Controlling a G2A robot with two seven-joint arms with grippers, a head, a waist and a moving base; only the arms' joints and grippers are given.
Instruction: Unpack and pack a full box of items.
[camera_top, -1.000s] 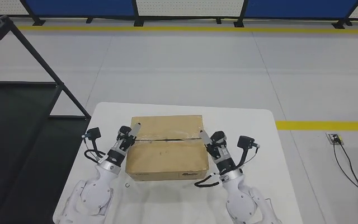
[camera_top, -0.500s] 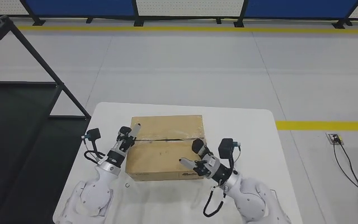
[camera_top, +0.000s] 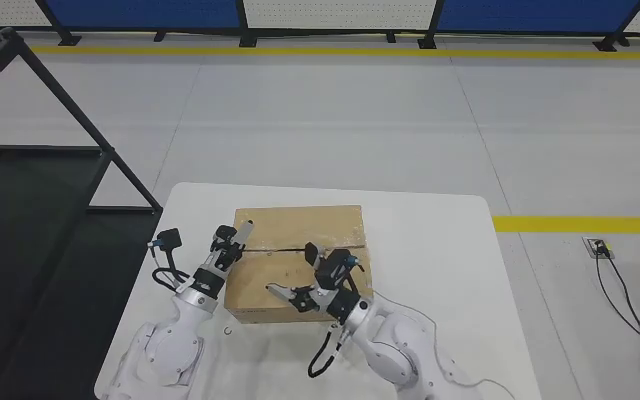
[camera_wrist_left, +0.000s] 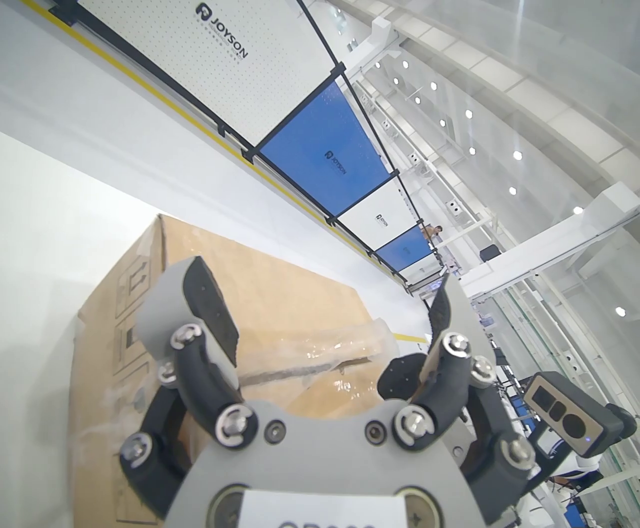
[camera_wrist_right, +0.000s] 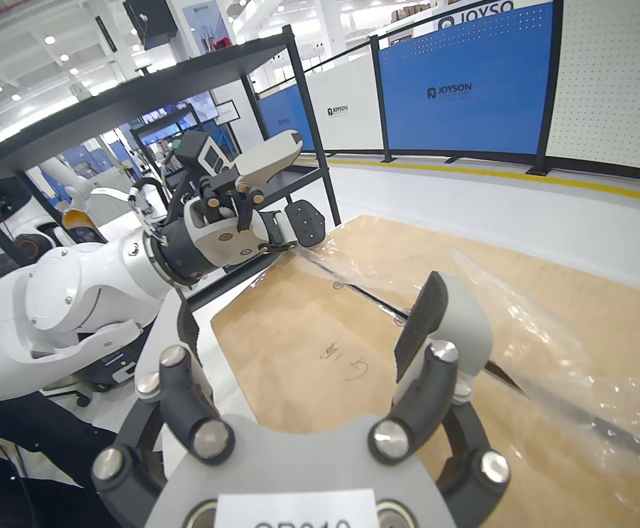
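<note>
Sitting on the tabletop (camera_top: 430, 230), the box (camera_top: 300, 225) is closed. The left gripper (camera_top: 232, 235) is open at its left end; the right gripper (camera_top: 290, 272) hangs open over its top.

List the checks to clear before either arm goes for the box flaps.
1. The box sits flat on the table: ok.
2. Top free of clear tape: not ok, crumpled tape lies along the middle join.
3. The left tool is open, at the box's end: ok.
4. The right tool is open, over the box top: ok.
5. Both tools are apart from each other: ok.
6. Contents ready to lift: cannot tell, flaps closed.
</note>
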